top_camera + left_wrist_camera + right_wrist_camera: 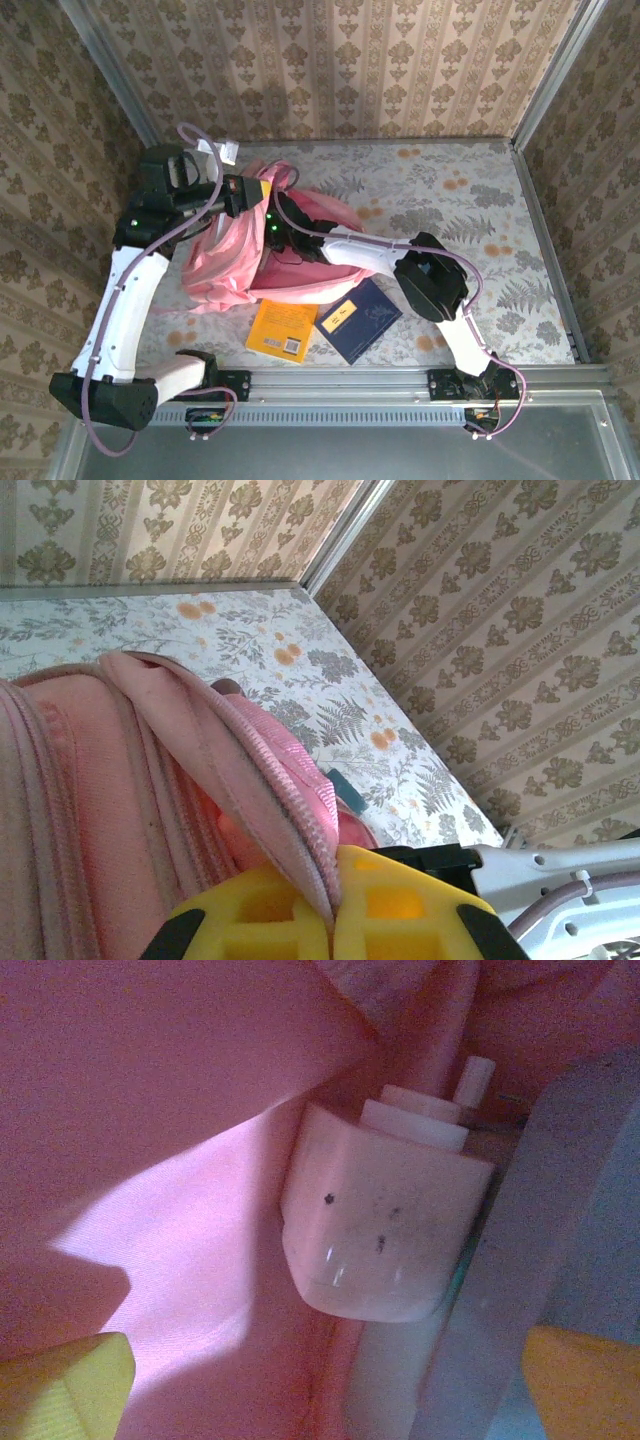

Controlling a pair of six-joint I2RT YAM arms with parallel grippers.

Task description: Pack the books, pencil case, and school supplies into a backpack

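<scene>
While the left gripper [333, 905] pinches shut on the zip edge of the pink backpack [235, 270], holding that flap of fabric up from the bag's top opening, the right gripper [325, 1350] reaches into the opening from the backpack's right side. Its yellow fingers [60, 1385] stand wide apart, one at each lower corner of the right wrist view, and nothing is held between them.

Inside the backpack, just ahead of those spread fingers, a pink blocky piece [380, 1220] with a small white stepped cap rests against the pink lining. A pale grey flat piece [565, 1200] stands just beside it on the right, touching or nearly so; what that piece is cannot be told from this close.

Seen from above, the backpack lies on the patterned table [450, 200]. The yellow book [283, 328] lies flat just outside the backpack's near edge, barcode up, and the navy book [358, 318] with its yellow label lies beside it, to the near right of the backpack. In the left wrist view a small teal piece [347, 783] peeks out from behind the backpack's far side.
</scene>
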